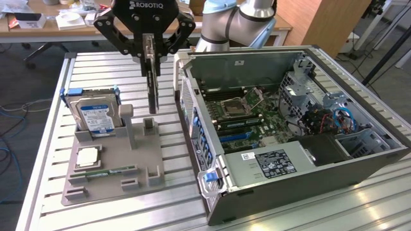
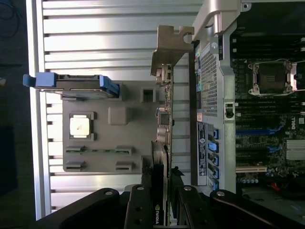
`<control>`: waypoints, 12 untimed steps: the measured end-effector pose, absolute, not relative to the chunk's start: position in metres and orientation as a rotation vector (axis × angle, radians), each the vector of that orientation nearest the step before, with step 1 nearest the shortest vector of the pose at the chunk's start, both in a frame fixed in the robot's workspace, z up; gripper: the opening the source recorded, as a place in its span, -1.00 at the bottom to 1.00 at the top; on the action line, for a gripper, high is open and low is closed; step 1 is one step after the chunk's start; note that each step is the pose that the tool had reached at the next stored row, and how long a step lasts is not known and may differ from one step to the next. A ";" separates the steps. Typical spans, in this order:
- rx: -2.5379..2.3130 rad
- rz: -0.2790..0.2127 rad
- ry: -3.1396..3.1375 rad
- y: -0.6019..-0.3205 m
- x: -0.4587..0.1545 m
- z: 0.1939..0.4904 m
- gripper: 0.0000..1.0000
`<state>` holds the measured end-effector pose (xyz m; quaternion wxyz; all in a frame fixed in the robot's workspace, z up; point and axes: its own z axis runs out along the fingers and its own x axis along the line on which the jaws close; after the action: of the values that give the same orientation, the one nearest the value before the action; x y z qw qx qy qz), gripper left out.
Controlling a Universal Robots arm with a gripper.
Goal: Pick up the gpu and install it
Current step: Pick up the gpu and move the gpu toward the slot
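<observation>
Grey holder tray (image 1: 109, 166) sits on the slatted worktop (image 1: 96, 67), hard drive (image 1: 96, 115) upright at its far end. gpu (image 1: 153, 84) hangs vertical, edge-on, over the tray, outside the case. Pincer (image 1: 149, 50) is clamped on the gpu's top edge. Open PC case (image 1: 289, 130) is just beside it, on the exterior view's right.

Slotted aluminium table (image 1: 96, 67), cluttered wooden desk (image 1: 57, 32) behind, wooden cabinet (image 1: 321, 19), dark floor (image 1: 26, 77) with loose cables (image 1: 13, 111)
</observation>
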<state>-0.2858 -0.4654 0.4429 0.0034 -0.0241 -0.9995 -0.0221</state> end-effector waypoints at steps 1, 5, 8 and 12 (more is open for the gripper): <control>-0.076 -0.069 -3.133 -0.465 -0.283 0.443 -0.48; -0.077 -0.069 -3.133 -0.465 -0.271 0.443 -0.48; -0.078 -0.069 -3.133 -0.465 -0.262 0.443 -0.48; -0.080 -0.069 -3.133 -0.465 -0.251 0.443 -0.48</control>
<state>-0.2506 -0.4655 0.4428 0.0034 -0.0254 -0.9994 -0.0221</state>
